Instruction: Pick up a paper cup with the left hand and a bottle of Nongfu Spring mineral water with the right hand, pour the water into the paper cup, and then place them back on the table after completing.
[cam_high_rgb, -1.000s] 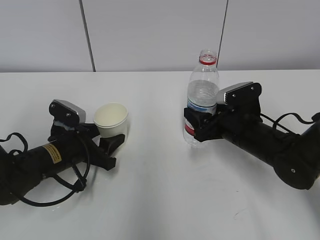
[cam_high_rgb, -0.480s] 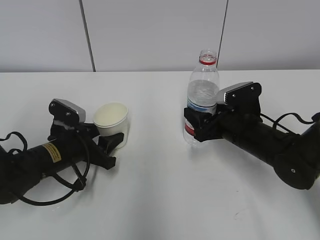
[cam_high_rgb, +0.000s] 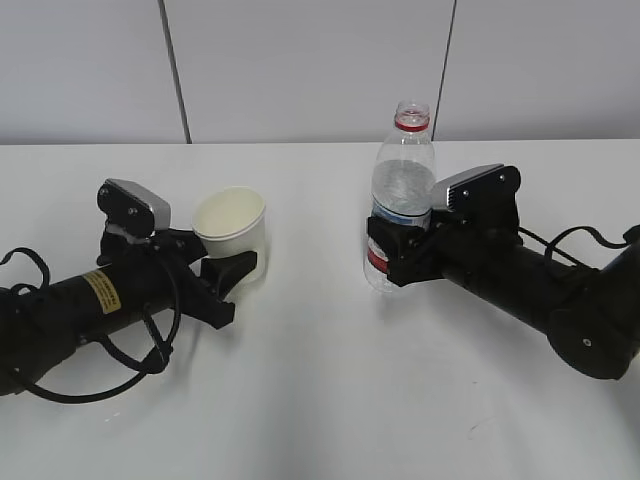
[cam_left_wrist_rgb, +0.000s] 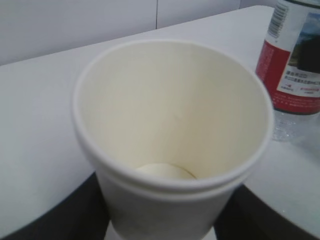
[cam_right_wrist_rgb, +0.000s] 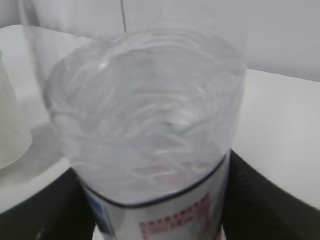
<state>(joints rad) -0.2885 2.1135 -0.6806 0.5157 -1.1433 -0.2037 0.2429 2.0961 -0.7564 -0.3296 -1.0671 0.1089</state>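
Paper cup (cam_high_rgb: 231, 230) sits upright between your left hand's (cam_high_rgb: 222, 281) fingers, which clamp its lower wall, its bottom seemingly just off the table (cam_high_rgb: 320, 400). Farther right, your right hand (cam_high_rgb: 395, 255) grips the uncapped Nongfu Spring bottle (cam_high_rgb: 400, 195) around its label.

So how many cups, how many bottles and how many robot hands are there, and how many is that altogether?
Paper cups: 1
Water bottles: 1
Robot hands: 2, the left hand and the right hand
Total: 4
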